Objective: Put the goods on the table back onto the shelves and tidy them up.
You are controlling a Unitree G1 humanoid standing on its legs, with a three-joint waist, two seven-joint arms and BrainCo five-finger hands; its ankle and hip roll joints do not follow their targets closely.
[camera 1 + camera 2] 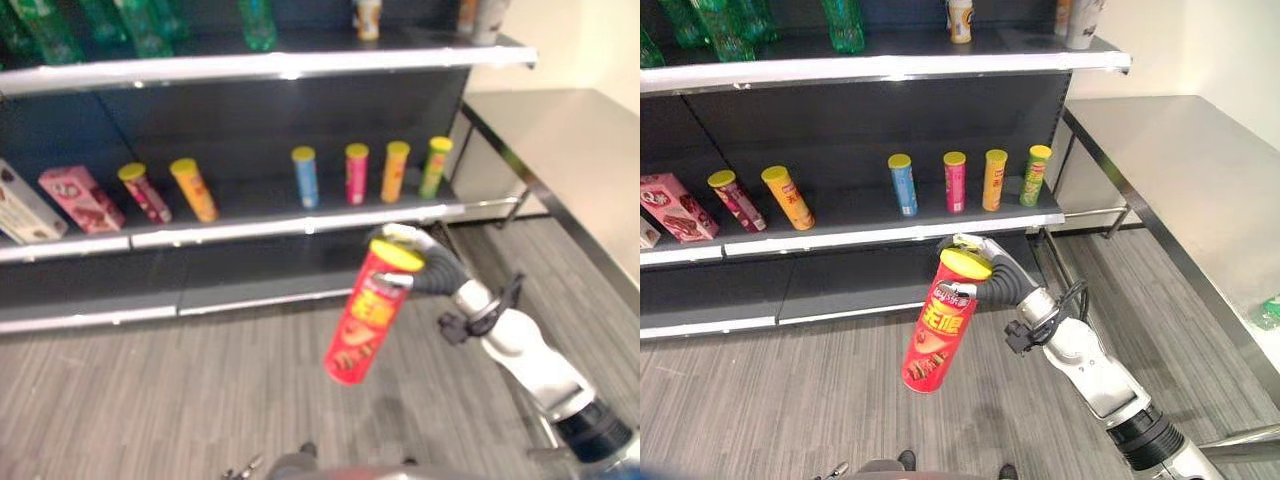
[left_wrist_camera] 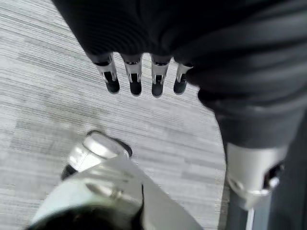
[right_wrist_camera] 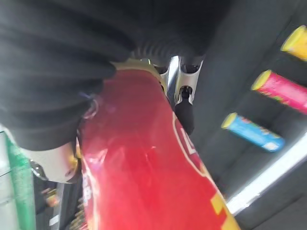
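On the middle shelf (image 1: pixel 890 232), starting at the far left, a white box and a pink box (image 1: pixel 676 206) lean back beside two tilted tubes, a dark red one (image 1: pixel 736 199) and an orange one (image 1: pixel 788 197). After a gap comes an upright row of four: blue tube (image 1: pixel 903 184), pink tube (image 1: pixel 955 181), orange-yellow tube (image 1: pixel 994 180) and green tube (image 1: pixel 1036 175), the last leaning a little. Green bottles (image 1: pixel 715 25) stand on the shelf above. In front of that row, held over the floor and just below the shelf edge, is the red chip can (image 1: pixel 940 322) with its yellow lid, hanging at a slant with its base swung toward the robot's left. The right hand (image 1: pixel 985 262) is clamped around the can close under the lid (the wrist view shows dark-tipped fingers (image 3: pixel 184 108) curled against the red wall). The left hand (image 2: pixel 144 79) hangs over the floor with its fingers straight and loose, holding nothing. Further right stands a steel table (image 1: pixel 1200 180), bare where it can be seen, though a green scrap at its near edge is too small to identify. The risks, as I judge them: gripped so high, the long can could swing or slip out as it is raised. Its base could catch the shelf lip going in, and a tilted entry could topple the neighbouring upright tubes like skittles.
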